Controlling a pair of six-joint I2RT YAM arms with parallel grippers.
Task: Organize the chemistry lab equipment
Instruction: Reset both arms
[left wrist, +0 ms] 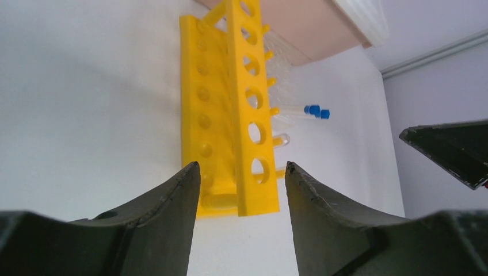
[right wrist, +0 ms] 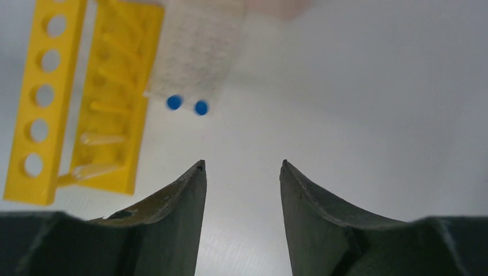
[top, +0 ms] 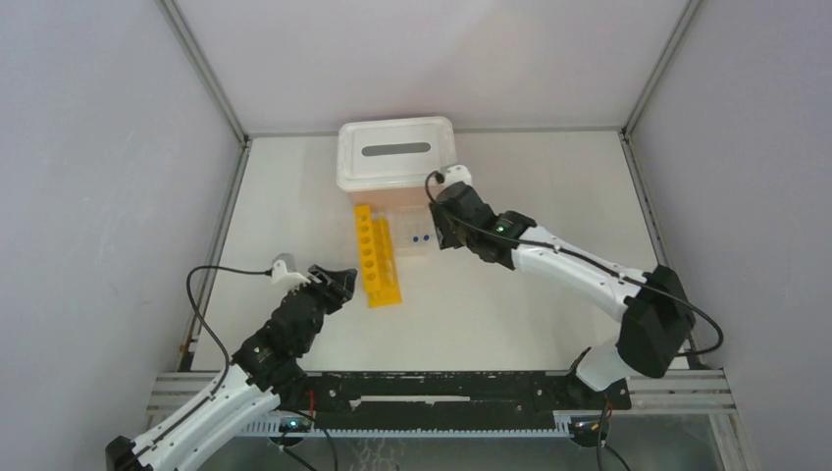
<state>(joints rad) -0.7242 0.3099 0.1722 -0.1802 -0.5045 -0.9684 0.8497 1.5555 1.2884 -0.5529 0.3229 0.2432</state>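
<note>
The long yellow rack [top: 376,257] lies in the middle of the table, with small clear glass tubes [left wrist: 281,140] lying in it. Against its right side sits the clear gridded rack [top: 405,228], holding two blue-capped tubes [left wrist: 313,110]. My left gripper [top: 343,283] hovers just left of the yellow rack's near end, open and empty; in the left wrist view that end [left wrist: 239,190] shows beyond the left gripper [left wrist: 241,167]. The right gripper [top: 440,238] is open and empty beside the clear rack [right wrist: 195,52], its blue caps [right wrist: 174,102] ahead of the right gripper [right wrist: 242,164].
A pink bin with a white slotted lid [top: 396,152] stands behind both racks, touching the clear one. White walls close off the left, back and right. The right arm [top: 579,265] stretches across the right half of the table.
</note>
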